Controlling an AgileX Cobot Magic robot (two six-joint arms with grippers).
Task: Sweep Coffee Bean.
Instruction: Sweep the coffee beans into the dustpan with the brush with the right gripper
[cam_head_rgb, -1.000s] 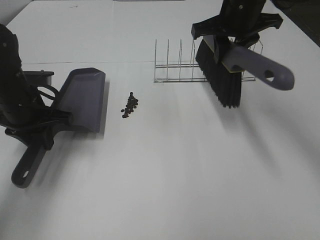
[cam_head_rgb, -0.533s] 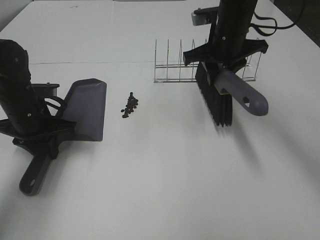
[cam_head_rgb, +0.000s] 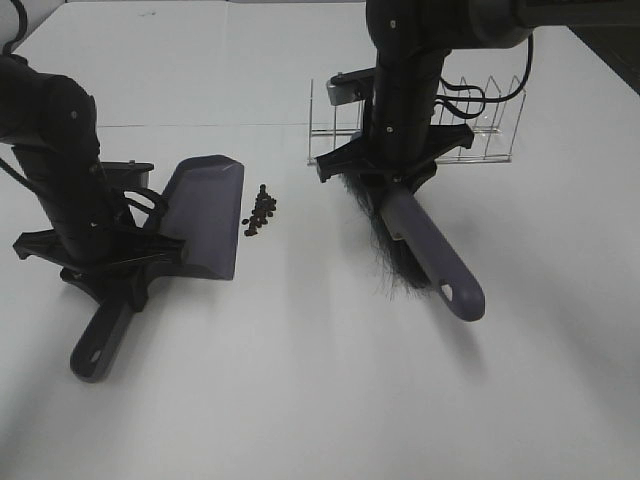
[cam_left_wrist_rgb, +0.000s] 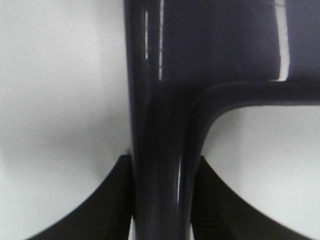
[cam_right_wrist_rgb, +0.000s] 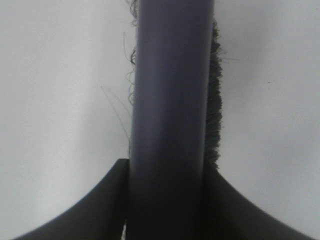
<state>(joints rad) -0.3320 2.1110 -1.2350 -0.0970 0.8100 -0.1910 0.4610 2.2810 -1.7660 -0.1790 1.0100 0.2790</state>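
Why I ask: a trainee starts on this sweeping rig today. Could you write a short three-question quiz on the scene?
1. True or false: the coffee beans already lie inside the dustpan.
2. What does the right gripper hold? A) brush B) dustpan C) nothing
3. Name the object standing on the table behind the brush.
Key: 1 false, they lie on the table just off the dustpan's lip; 2 A; 3 the wire rack.
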